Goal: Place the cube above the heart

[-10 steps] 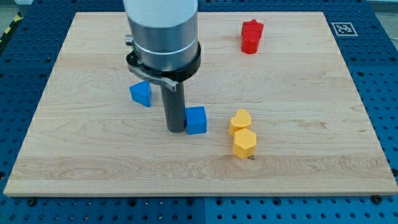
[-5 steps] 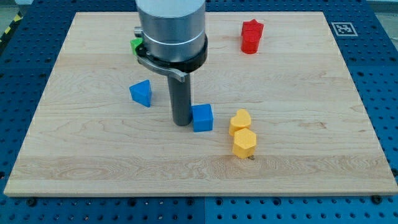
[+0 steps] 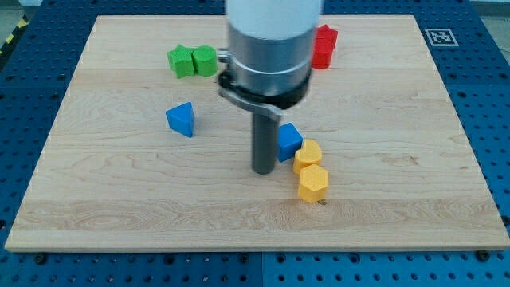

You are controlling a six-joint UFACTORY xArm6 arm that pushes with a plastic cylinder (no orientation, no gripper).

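My tip (image 3: 264, 170) sits just below centre in the frame, touching or nearly touching the lower left side of the blue cube (image 3: 288, 141). The cube lies at the upper left of the yellow heart (image 3: 307, 155) and appears to touch it; it is turned so one corner points toward the heart. There is no pincer on this arm, only the rod, so nothing is spread or pinched.

The step in hand looks like the last part of the push: the cube is near the heart but up and to the left of it, not squarely above it. I judge the next move needs a short shove toward the frame's right and a little upward, from the cube's left face. It should be gentle, or the heart will be dragged along.

Below the heart a yellow hexagonal block (image 3: 313, 183) touches it. A blue wedge (image 3: 182, 119) sits at middle left, well apart. Two green blocks (image 3: 192, 60) lie side by side at upper left.

The wide arm body covers the surface (image 3: 103, 199) at upper centre. It cuts off the left part of the red block (image 3: 324, 46), so its shape is unclear. The rod also hides part of the cube's left side, so contact is uncertain.
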